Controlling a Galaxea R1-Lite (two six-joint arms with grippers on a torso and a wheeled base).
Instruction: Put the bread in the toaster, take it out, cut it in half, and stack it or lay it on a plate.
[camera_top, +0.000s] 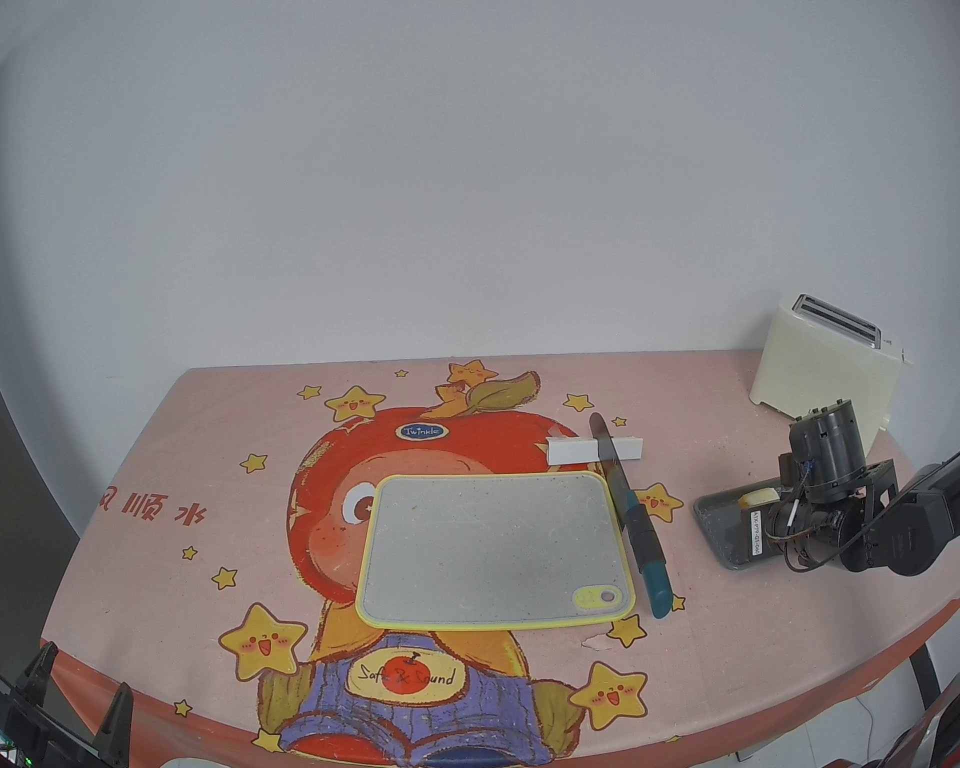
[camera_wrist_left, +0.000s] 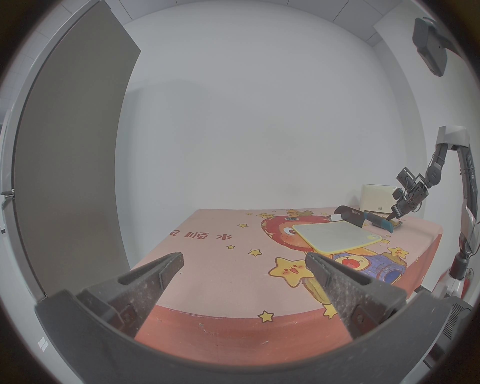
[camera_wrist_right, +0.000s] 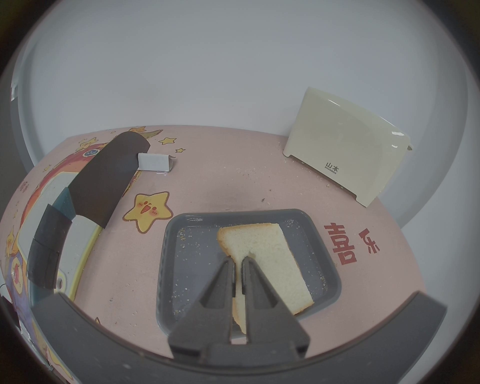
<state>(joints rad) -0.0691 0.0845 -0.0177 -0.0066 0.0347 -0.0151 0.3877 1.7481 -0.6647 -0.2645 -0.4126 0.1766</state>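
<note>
Your left tool hangs spread wide off the near left corner of the desk, holding nothing. At centre lies the grey cutting board, with the knife along its right edge and the blade resting across a small white block. Further right, the bread is held over the grey tray. Your right tool grips the slice by its edge, fingers drawn nearly together. The cream toaster stands just behind, at the far right corner
</note>
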